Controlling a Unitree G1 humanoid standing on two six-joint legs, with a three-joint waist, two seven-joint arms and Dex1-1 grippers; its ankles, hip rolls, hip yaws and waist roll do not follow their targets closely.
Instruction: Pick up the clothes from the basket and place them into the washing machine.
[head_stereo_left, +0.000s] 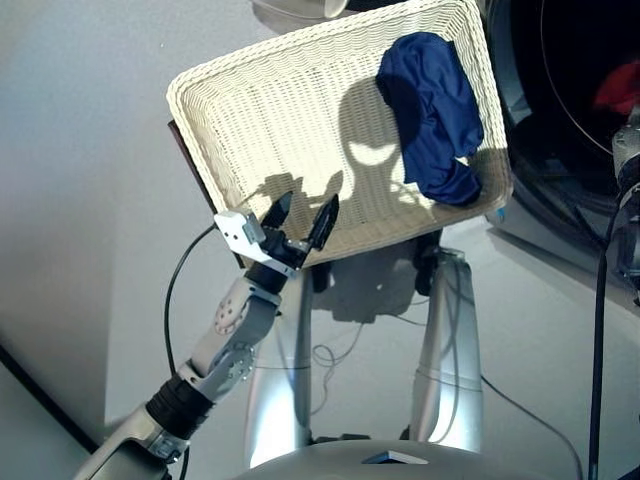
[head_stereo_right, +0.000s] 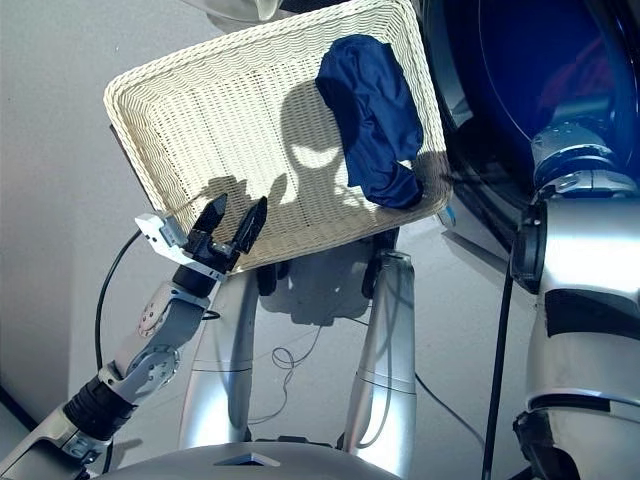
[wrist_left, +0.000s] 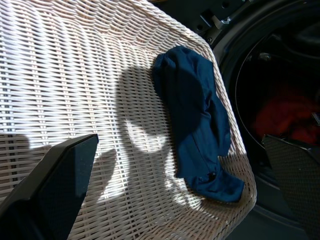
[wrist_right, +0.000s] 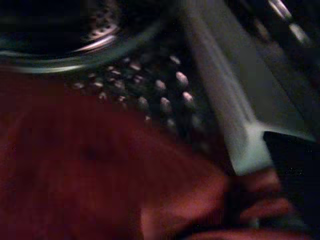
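Nearly finished: only the navy garment remains at the basket's three o'clock end, red cloth already inside the washing machine; left gripper spread wide, empty; right gripper's state unclear.

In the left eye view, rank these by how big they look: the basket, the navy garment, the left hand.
1. basket, by far the largest.
2. navy garment, lying at the basket's end beside the washing machine.
3. left hand, smallest, though it sits nearer the camera, which inflates it.
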